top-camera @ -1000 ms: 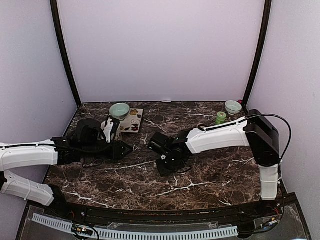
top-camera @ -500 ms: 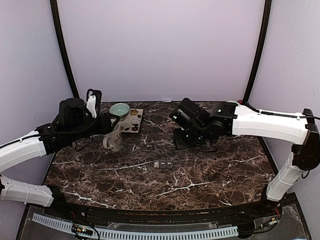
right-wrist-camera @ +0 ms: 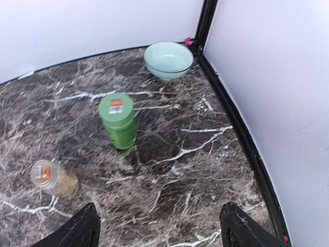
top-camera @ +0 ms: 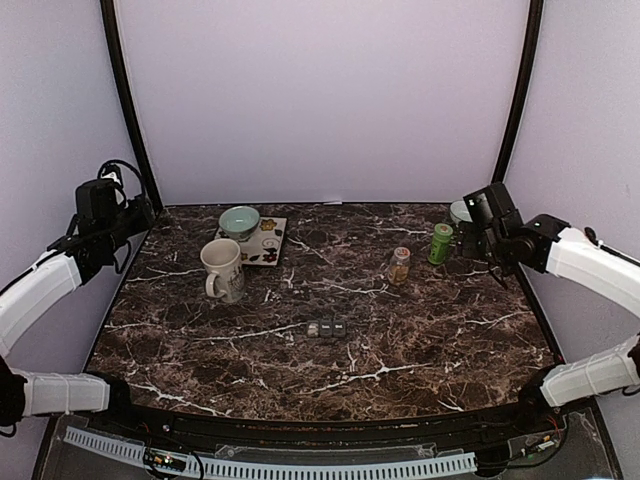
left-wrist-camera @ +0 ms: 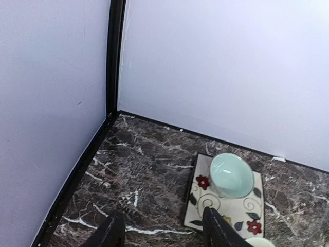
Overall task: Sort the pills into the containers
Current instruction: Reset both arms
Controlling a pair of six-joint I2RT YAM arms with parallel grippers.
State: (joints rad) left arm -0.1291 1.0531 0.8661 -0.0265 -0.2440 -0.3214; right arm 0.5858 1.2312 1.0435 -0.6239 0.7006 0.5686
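The containers (top-camera: pixel 327 328) are a low dark grey strip of joined compartments lying mid-table, well apart from both arms. The pills show as tan contents inside a small clear jar (top-camera: pixel 399 266), which stands upright; the right wrist view has this jar (right-wrist-camera: pixel 54 179) at lower left. My left gripper (top-camera: pixel 140 214) hangs open at the far left corner, and its fingers (left-wrist-camera: pixel 213 226) frame bare marble. My right gripper (top-camera: pixel 470 240) is open at the far right, with nothing between its fingertips (right-wrist-camera: pixel 160 218).
A white mug (top-camera: pixel 222 270) stands upright left of centre. A teal bowl (top-camera: pixel 240 221) sits on a flowered tile (left-wrist-camera: pixel 241 216). A green jar (right-wrist-camera: pixel 118 121) and a second teal bowl (right-wrist-camera: pixel 168 59) stand near the right wall. Black frame posts mark the back corners.
Both arms have drawn back from the table's middle to the far corners. The mug and the small jar now stand free. My right gripper has gone from shut to open.
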